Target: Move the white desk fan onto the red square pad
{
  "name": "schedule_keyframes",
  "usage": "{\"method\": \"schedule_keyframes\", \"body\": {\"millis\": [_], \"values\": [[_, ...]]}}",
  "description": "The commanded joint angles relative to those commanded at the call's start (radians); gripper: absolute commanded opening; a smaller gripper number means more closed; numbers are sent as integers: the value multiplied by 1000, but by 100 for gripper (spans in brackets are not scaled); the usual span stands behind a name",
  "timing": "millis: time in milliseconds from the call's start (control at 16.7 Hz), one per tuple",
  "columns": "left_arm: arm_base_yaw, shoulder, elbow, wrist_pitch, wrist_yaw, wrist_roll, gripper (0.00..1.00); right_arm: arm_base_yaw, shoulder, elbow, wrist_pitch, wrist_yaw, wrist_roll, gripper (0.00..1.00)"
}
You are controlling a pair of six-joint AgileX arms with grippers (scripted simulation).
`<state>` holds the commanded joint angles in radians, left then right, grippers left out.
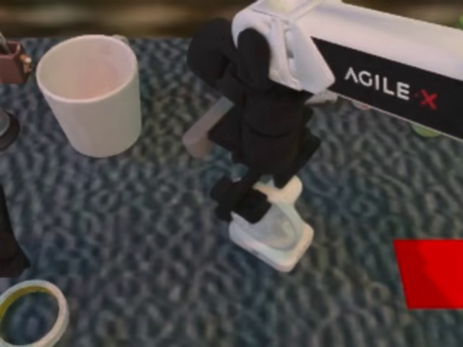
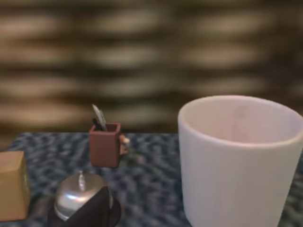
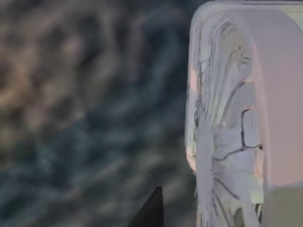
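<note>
Right gripper (image 1: 249,199) is lowered over the white desk fan (image 1: 275,228), which stands upright on its squarish base near the table's centre, on the blue patterned cloth (image 1: 145,231). Fan is well apart from the red square pad (image 1: 432,273), which lies flat at the top view's right edge, partly cut off by the frame. Approach is from above w/ the arm reaching in from the right, presumably so the fingers can straddle the grille and motor housing, not the wide base. Finger state: cannot tell. In the top view the black wrist body hides the gap; the right wrist view shows the fan (image 3: 236,142) close alongside and only one dark fingertip (image 3: 150,213), clear of the grille. Judgement: pre-grasp or grasp in progress; the fan looks seated on the cloth, not lifted. Next move would call for a firm pinch, a lift clearing the cloth, then travel toward the pad, w/ base set down square inside the red patch. Risk: the grille looks thin and rounded, so an off-centre pinch could tip the fan. Left arm is parked at the table's left edge, gripper only partly seen; its wrist view looks across the large white mug (image 2: 239,161), a brown pen holder (image 2: 105,144), a silver bell (image 2: 80,198) and a wooden block (image 2: 12,184). A tape roll (image 1: 32,311) lies at front left.
</note>
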<state>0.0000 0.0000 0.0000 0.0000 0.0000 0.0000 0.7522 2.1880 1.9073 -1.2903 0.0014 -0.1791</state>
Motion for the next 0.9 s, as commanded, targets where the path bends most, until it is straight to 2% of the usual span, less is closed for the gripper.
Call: {"method": "schedule_keyframes", "body": {"millis": [360,900], "values": [[0,0,0,0,0,0,100,0,0,0,0,0,0,2],[0,0,0,0,0,0,100,-4,-8,-1,-1,1,0,0]]}}
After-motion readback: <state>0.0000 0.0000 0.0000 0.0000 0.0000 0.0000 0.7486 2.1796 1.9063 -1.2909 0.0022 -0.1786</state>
